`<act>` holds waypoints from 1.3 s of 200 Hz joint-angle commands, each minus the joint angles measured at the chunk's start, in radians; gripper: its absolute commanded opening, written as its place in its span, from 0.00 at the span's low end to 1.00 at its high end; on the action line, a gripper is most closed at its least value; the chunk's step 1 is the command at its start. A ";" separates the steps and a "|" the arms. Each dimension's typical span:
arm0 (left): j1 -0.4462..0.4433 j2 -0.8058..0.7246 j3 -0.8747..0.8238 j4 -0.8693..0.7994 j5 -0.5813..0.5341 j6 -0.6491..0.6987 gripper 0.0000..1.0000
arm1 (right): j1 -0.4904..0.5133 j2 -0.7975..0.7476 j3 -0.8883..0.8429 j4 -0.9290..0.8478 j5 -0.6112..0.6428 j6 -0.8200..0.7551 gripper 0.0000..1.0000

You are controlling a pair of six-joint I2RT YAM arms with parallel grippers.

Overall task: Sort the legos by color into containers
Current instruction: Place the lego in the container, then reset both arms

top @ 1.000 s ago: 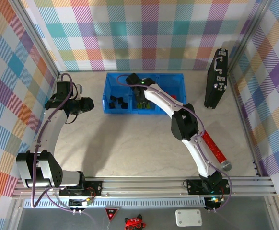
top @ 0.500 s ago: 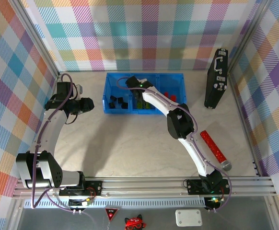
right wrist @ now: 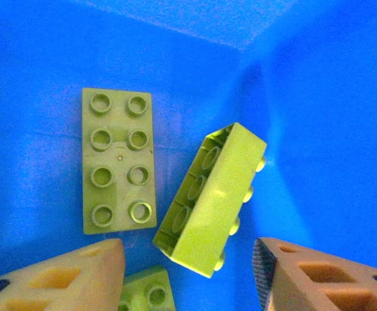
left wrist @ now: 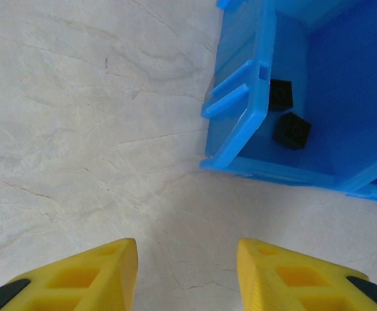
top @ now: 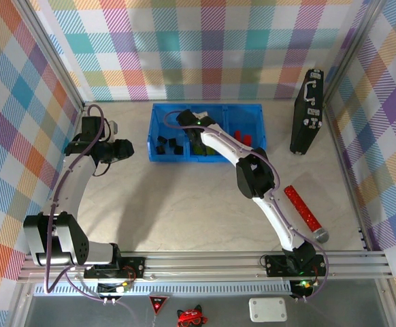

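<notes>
The blue bin [top: 158,122] stands at the back of the table with three compartments. Black legos [top: 167,144] lie in its left one, lime-green legos [top: 202,147] in the middle one, red legos [top: 241,136] in the right one. My right gripper [top: 187,120] hangs over the middle compartment, open [right wrist: 188,272]. Below it one green brick [right wrist: 117,162] lies flat, a second [right wrist: 211,197] rests on its side between the fingers, untouched, and a third [right wrist: 146,291] peeks out at the bottom. My left gripper [top: 127,150] is open [left wrist: 187,272] over bare table beside the bin's corner [left wrist: 240,123]; two black legos [left wrist: 291,129] sit inside.
A tall black case [top: 307,112] with a handle stands at the back right. A long red strip [top: 305,212] lies on the table to the right of my right arm. Plaid walls close in the left, back and right sides.
My right arm has swung its elbow leftward, uncovering the red legos and the upper end of the red strip; its gripper stays over the bin. The left arm has not moved.
</notes>
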 commanded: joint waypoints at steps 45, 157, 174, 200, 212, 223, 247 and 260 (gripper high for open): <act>0.008 -0.007 -0.009 -0.005 -0.031 0.017 0.48 | 0.009 -0.363 -0.231 -0.002 -0.014 0.018 0.70; 0.008 -0.068 -0.025 -0.009 -0.076 -0.054 1.00 | -0.172 -0.893 -1.007 0.291 -0.283 -0.100 0.99; 0.008 -0.084 -0.023 -0.013 -0.098 -0.098 1.00 | -0.227 -0.939 -1.109 0.346 -0.310 -0.107 0.99; 0.008 -0.109 -0.069 0.013 -0.190 -0.184 1.00 | -0.306 -1.012 -1.312 0.522 -0.333 -0.158 0.99; 0.008 -0.115 -0.105 0.045 -0.239 -0.214 1.00 | -0.343 -1.025 -1.380 0.581 -0.329 -0.159 0.99; 0.008 -0.123 -0.163 0.109 -0.288 -0.226 1.00 | -0.372 -1.027 -1.431 0.634 -0.299 -0.165 0.99; 0.005 -0.137 -0.298 0.296 -0.388 -0.200 1.00 | -0.393 -1.030 -1.505 0.753 -0.187 -0.251 0.99; 0.001 -0.142 -0.368 0.424 -0.433 -0.173 1.00 | -0.406 -1.047 -1.583 0.902 -0.166 -0.315 0.99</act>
